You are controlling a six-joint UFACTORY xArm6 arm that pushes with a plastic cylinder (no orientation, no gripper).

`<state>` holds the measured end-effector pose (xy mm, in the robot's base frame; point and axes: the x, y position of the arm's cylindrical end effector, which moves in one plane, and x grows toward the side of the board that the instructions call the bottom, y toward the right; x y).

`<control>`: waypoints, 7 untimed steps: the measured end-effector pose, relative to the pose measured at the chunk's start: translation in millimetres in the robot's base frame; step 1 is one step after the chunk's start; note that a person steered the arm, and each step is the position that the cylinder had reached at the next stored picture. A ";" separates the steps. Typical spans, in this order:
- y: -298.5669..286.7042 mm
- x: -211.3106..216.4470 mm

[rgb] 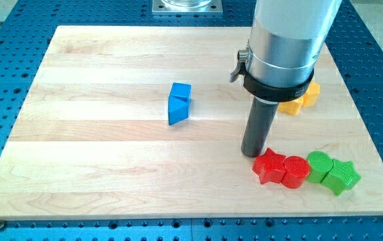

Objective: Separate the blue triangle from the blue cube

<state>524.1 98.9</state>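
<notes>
A blue cube sits near the middle of the wooden board. A blue triangle lies right below it, touching it. My tip is down on the board well to the right of both blue blocks and slightly lower in the view. It stands just above and left of a red star, close to it or touching it.
A red cylinder lies beside the red star. A green block and a green star lie at the lower right. A yellow block is partly hidden behind the arm's grey body.
</notes>
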 end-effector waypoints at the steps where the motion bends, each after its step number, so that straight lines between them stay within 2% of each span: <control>1: -1.6 -6.3; 2: -126.5 -1.9; 3: -177.2 -8.5; 4: -151.7 -58.2; 5: -62.4 -68.1; 6: -46.0 -63.5; 7: -124.5 -65.6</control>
<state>458.5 -25.6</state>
